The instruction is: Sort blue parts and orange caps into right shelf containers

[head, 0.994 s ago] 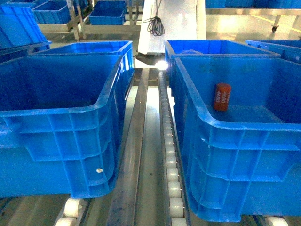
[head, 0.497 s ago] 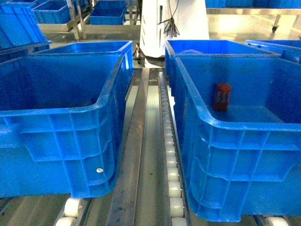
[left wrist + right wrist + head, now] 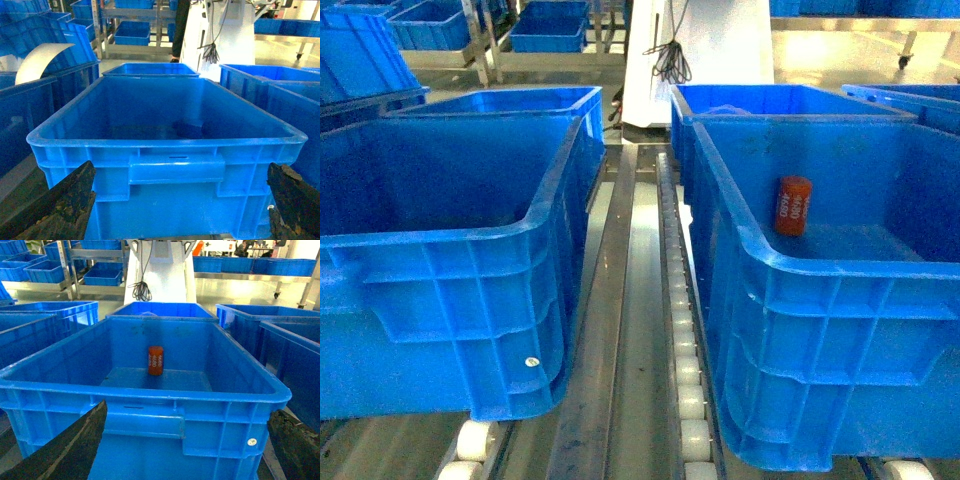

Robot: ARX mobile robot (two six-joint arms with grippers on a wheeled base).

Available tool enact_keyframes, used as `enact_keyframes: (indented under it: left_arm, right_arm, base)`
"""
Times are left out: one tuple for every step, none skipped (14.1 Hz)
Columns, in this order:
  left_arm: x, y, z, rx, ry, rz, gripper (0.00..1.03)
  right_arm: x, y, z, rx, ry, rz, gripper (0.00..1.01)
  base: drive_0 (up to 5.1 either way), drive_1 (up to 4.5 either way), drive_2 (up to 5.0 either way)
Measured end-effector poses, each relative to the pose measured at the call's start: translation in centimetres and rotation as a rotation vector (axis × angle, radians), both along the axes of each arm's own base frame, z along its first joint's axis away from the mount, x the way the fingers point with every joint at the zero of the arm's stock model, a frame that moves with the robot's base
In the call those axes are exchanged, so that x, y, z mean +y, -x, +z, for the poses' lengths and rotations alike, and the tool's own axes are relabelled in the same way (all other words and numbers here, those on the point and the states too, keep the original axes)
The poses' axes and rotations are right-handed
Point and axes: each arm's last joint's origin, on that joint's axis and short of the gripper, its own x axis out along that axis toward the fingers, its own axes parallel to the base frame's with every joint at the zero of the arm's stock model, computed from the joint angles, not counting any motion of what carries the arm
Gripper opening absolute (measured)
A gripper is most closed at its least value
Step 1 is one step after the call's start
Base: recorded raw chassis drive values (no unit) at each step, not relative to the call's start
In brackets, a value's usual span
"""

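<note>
One orange cap (image 3: pixel 793 205) with white lettering stands upright on the floor of the right blue crate (image 3: pixel 840 300). In the right wrist view the orange cap (image 3: pixel 155 360) sits mid-crate, beyond the near rim (image 3: pixel 150 397). My right gripper (image 3: pixel 187 412) is open, its dark fingers (image 3: pixel 65 447) low in front of that crate's wall, holding nothing. My left gripper (image 3: pixel 181 170) is open too, its fingers (image 3: pixel 60 205) before the near wall of the left crate (image 3: pixel 175 145), which shows a dark blue part inside. A blue part is in view. Neither gripper appears in the head view.
A roller track (image 3: pixel 685 380) and metal rail run between the two crates. More blue crates (image 3: pixel 790 100) stand behind each. A white column with hanging cables (image 3: pixel 695 50) rises at the back. Racks with blue bins (image 3: pixel 440 25) fill the far left.
The white unit and its cables at the back have shifted, and the bright light under it has gone out. The crates and the orange cap have not moved.
</note>
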Motion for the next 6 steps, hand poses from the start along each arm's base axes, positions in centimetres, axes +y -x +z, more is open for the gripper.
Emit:
enact_keyframes:
  left_arm:
    - [0.0, 0.0, 0.0, 0.0, 0.0, 0.0, 0.98]
    - [0.0, 0.0, 0.0, 0.0, 0.0, 0.0, 0.98]
    - [0.0, 0.0, 0.0, 0.0, 0.0, 0.0, 0.98]
    - [0.0, 0.0, 0.0, 0.0, 0.0, 0.0, 0.98]
    - [0.0, 0.0, 0.0, 0.0, 0.0, 0.0, 0.98]
    - [0.0, 0.0, 0.0, 0.0, 0.0, 0.0, 0.98]
  right_arm:
    - [0.0, 0.0, 0.0, 0.0, 0.0, 0.0, 0.98]
    - [0.0, 0.0, 0.0, 0.0, 0.0, 0.0, 0.98]
    - [0.0, 0.0, 0.0, 0.0, 0.0, 0.0, 0.98]
    - [0.0, 0.0, 0.0, 0.0, 0.0, 0.0, 0.98]
    - [0.0, 0.0, 0.0, 0.0, 0.0, 0.0, 0.98]
    - [0.0, 0.0, 0.0, 0.0, 0.0, 0.0, 0.98]
  base:
    - [0.0, 0.0, 0.0]
    - [0.0, 0.0, 0.0]
    - [0.0, 0.0, 0.0]
    - [0.0, 0.0, 0.0]
    - [0.0, 0.0, 0.0]
    - [0.0, 0.0, 0.0]
